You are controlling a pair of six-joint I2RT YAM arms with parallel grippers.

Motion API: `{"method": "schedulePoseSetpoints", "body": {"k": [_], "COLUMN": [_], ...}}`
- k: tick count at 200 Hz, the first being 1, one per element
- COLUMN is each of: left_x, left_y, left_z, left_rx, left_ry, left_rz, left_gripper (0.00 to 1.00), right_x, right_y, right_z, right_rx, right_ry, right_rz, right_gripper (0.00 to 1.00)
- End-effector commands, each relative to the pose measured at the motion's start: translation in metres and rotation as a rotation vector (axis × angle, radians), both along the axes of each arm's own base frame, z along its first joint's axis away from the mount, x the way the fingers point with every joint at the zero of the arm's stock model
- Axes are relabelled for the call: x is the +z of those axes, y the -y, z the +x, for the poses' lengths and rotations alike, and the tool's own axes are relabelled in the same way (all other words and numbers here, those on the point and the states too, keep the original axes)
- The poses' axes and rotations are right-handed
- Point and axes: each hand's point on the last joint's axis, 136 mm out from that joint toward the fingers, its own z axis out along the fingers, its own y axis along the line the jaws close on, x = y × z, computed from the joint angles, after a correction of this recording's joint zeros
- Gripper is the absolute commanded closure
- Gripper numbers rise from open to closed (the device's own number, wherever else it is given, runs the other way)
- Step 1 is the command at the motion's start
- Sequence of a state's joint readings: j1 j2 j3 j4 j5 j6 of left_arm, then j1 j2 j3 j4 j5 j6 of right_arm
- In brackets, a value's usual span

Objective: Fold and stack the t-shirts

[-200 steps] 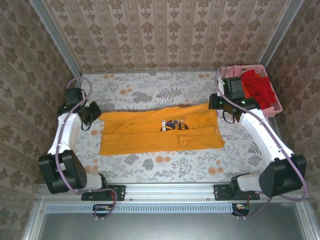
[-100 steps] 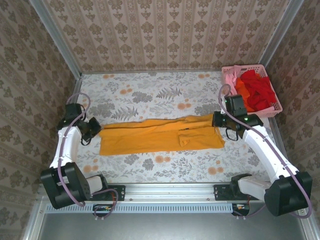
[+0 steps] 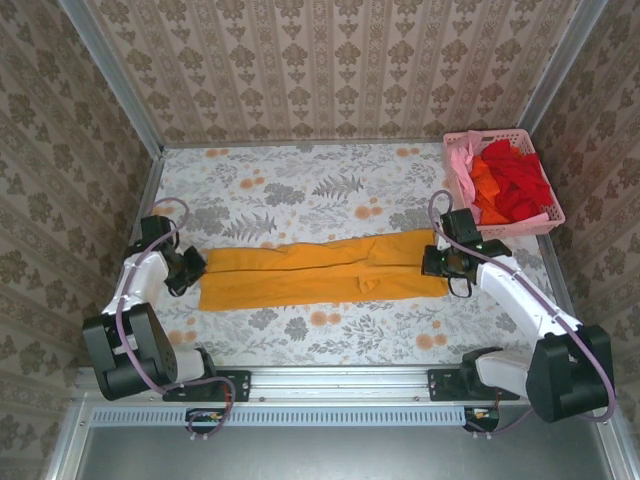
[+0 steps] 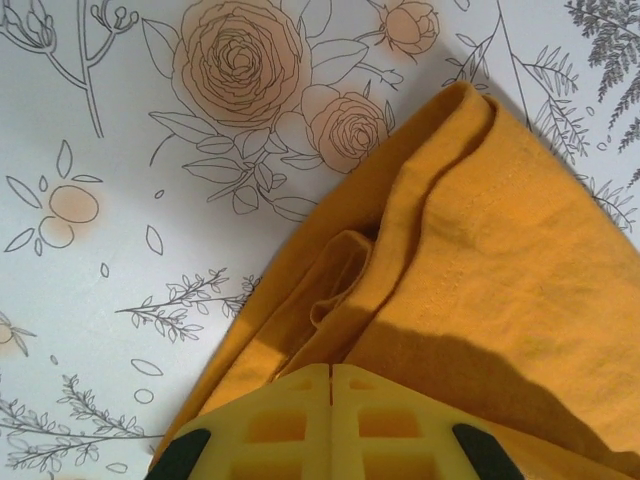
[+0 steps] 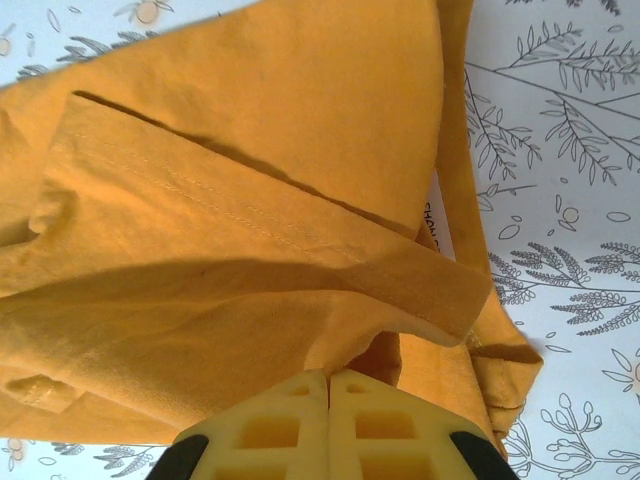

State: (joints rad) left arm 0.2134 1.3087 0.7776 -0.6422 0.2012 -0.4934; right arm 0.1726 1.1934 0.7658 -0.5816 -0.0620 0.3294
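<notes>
The orange-yellow t-shirt [image 3: 320,272] lies folded lengthwise into a long narrow strip across the middle of the table, its logo hidden. My left gripper [image 3: 192,270] is at the strip's left end. In the left wrist view the gripper [image 4: 330,372] is shut with a fold of the shirt [image 4: 500,260] pinched at its tips. My right gripper [image 3: 437,262] is at the right end. In the right wrist view the gripper [image 5: 328,378] is shut on a layer of the shirt [image 5: 250,200], beside a white neck label [image 5: 437,225]. More t-shirts, red [image 3: 515,185], orange [image 3: 483,187] and pink [image 3: 462,158], are heaped in the basket.
A pink lattice basket [image 3: 548,215] stands at the back right corner, close behind the right arm. The flowered tablecloth [image 3: 300,190] is bare behind the shirt and in front of it. Patterned walls close the table in on three sides.
Both grippers have drawn the shirt's far edge toward the near side. The shirt went from a wide spread with the logo showing to a narrow strip. Both arms now sit lower and nearer.
</notes>
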Motion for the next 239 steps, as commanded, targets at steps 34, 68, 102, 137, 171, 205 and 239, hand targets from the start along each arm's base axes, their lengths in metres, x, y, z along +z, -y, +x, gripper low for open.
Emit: {"method": "schedulePoseSetpoints", "body": {"k": [34,68,102,137,171,205,239], "left_x": [0.017,0.035,0.017,-0.001,-0.002,-0.003,-0.003], "left_y": [-0.001,0.036,0.073,0.09,0.091,0.09,0.087], "left_z": [0.007,0.028,0.039,0.037,0.038,0.037,0.038], "left_rx": [0.02,-0.071,-0.129,-0.169,-0.177,-0.18,-0.169], "left_ry": [0.067,0.133,0.128,0.087,0.1,0.105,0.113], "left_rz": [0.059,0.056,-0.002,-0.033,-0.034,-0.03,-0.033], "left_gripper": [0.43,0.23,0.21,0.21,0.2,0.19,0.19], "right_x": [0.037,0.04,0.01,-0.023,-0.04,-0.031,-0.01], "right_y": [-0.009,-0.044,-0.096,-0.125,-0.126,-0.133,-0.151], "right_z": [0.018,0.04,0.054,0.058,0.062,0.064,0.064], "right_rx": [0.048,0.09,0.104,0.138,0.149,0.182,0.268], "right_ry": [0.094,0.097,0.024,-0.076,-0.119,-0.112,-0.045], "right_rz": [-0.04,-0.124,-0.132,-0.204,-0.236,-0.219,-0.174], "right_gripper": [0.36,0.33,0.4,0.53,0.77,1.0,1.0]}}
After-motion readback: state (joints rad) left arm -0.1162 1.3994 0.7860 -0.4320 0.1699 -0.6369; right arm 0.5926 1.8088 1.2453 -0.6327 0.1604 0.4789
